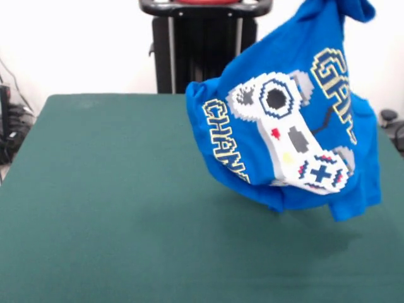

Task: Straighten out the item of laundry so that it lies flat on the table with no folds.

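The item of laundry [297, 126], a bright blue T-shirt with a white game controller print and yellow-outlined letters, hangs in the air over the right half of the table [113, 202]. It is bunched at the top, where it runs out of the picture's upper edge, and it drapes tilted with the print facing the camera. Its lowest corner hovers just above the green cloth and casts a shadow there. The gripper is above the picture's edge and does not show.
The table's far edge runs behind the shirt. Cables and dark equipment [9, 120] sit off the left side. A small dark object [390, 120] lies beyond the right edge.
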### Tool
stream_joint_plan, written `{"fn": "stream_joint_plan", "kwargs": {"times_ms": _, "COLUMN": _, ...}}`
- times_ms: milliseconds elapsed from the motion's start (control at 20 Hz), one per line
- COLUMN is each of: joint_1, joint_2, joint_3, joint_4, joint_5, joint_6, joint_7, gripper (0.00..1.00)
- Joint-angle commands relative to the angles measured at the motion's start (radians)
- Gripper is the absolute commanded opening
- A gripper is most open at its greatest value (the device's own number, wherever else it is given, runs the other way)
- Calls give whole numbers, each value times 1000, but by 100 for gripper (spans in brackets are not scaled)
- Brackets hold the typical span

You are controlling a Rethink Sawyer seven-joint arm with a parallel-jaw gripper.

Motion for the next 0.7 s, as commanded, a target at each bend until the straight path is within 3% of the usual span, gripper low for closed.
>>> {"fn": "stream_joint_plan", "kwargs": {"times_ms": 50, "joint_1": -78, "joint_2": -57, "joint_3": 51, "joint_4": 210, "joint_5": 117, "joint_6": 96, "joint_7": -23, "gripper": 0}}
{"fn": "stream_joint_plan", "kwargs": {"times_ms": 400, "joint_1": -238, "joint_2": -111, "joint_3": 236, "joint_4": 332, "joint_5": 291, "joint_6": -87, "joint_7": -249, "gripper": 0}}
{"fn": "stream_joint_plan", "kwargs": {"times_ms": 700, "joint_1": -279, "joint_2": -90, "joint_3": 271, "joint_4": 246, "joint_5": 201, "joint_6": -39, "joint_7": -198, "gripper": 0}}
